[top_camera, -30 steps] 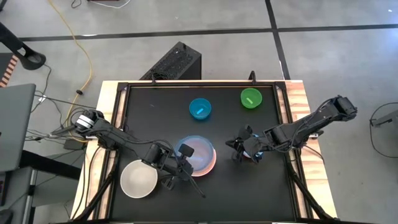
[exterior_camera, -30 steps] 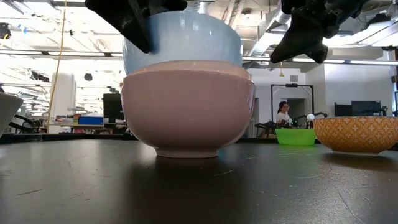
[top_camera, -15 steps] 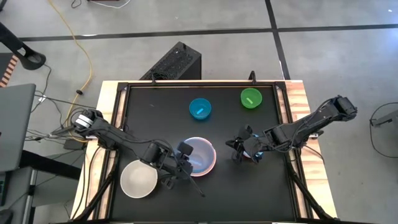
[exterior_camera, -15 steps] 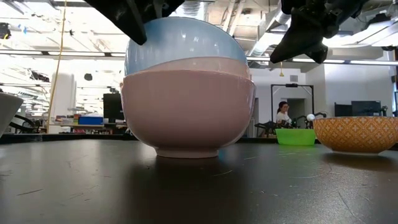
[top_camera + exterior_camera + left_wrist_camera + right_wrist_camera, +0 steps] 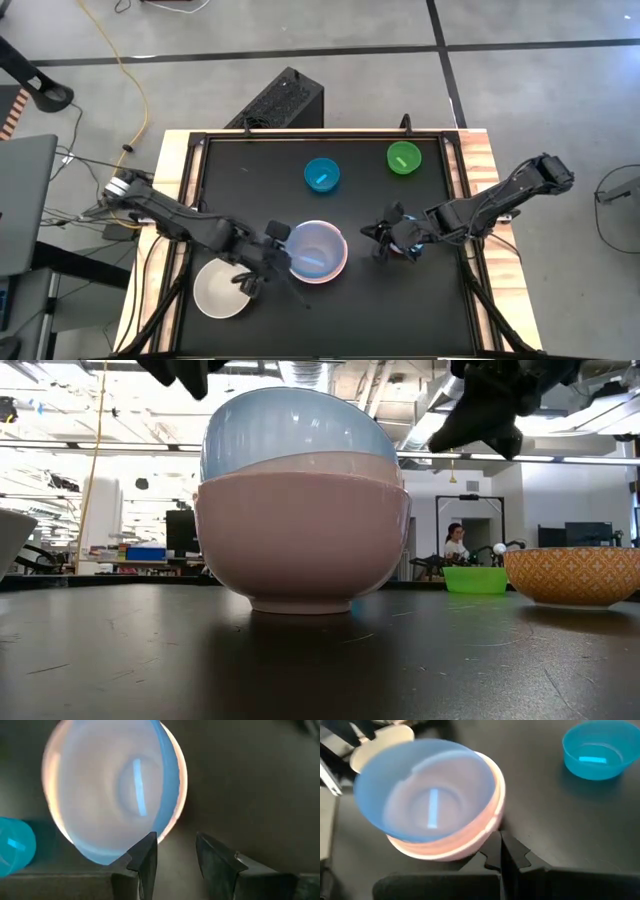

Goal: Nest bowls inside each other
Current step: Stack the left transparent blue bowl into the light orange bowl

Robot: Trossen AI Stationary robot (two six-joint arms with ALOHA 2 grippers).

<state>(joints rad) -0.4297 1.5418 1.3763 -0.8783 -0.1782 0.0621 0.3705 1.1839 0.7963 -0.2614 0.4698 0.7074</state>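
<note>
A large blue bowl (image 5: 315, 250) sits tilted inside the pink bowl (image 5: 300, 535) at the table's near middle, its rim higher on one side (image 5: 290, 425). My left gripper (image 5: 175, 855) hovers open just left of and above this pair (image 5: 272, 260), touching nothing. My right gripper (image 5: 502, 852) is shut and hangs to the right of the pair (image 5: 385, 240), above an orange patterned bowl (image 5: 572, 575). A white bowl (image 5: 222, 290) stands at the near left. The small teal bowl (image 5: 322, 175) and small green bowl (image 5: 403, 158) stand at the far side.
A raised black frame edges the table (image 5: 190, 180). Cables trail off the left edge by the left arm's base (image 5: 120, 195). Open tabletop lies between the nested pair and the far bowls. A person shows far off in the room (image 5: 455, 545).
My left gripper has opened and let go of the blue bowl, then risen and drawn back toward the table's left edge. The blue bowl has dropped deeper into the pink bowl and settled tilted.
</note>
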